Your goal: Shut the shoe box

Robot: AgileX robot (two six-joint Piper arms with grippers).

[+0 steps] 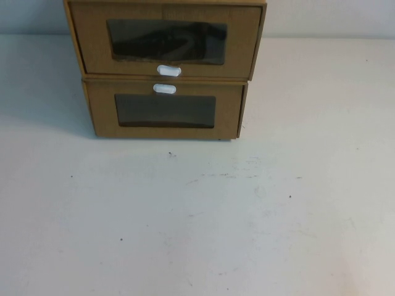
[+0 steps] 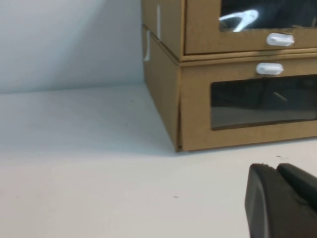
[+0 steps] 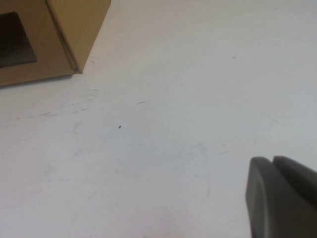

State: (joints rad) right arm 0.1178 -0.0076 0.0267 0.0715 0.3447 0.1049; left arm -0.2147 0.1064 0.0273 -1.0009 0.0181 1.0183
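Note:
The shoe box (image 1: pixel 166 42) is the upper of two stacked brown cardboard drawers at the far middle of the table. It has a clear window with a white pull tab (image 1: pixel 169 70) below it. Its front stands slightly forward of the drawer beneath. It also shows in the left wrist view (image 2: pixel 247 29). My left gripper (image 2: pixel 275 166) is shut and empty, low over the table in front of the boxes and apart from them. My right gripper (image 3: pixel 271 158) is shut and empty over bare table, off the boxes' right corner. Neither gripper shows in the high view.
The lower brown drawer (image 1: pixel 165 111) has its white tab (image 1: pixel 164 89) above its window and carries the shoe box. The white table (image 1: pixel 197 216) spreads in front and to both sides. A pale wall stands behind.

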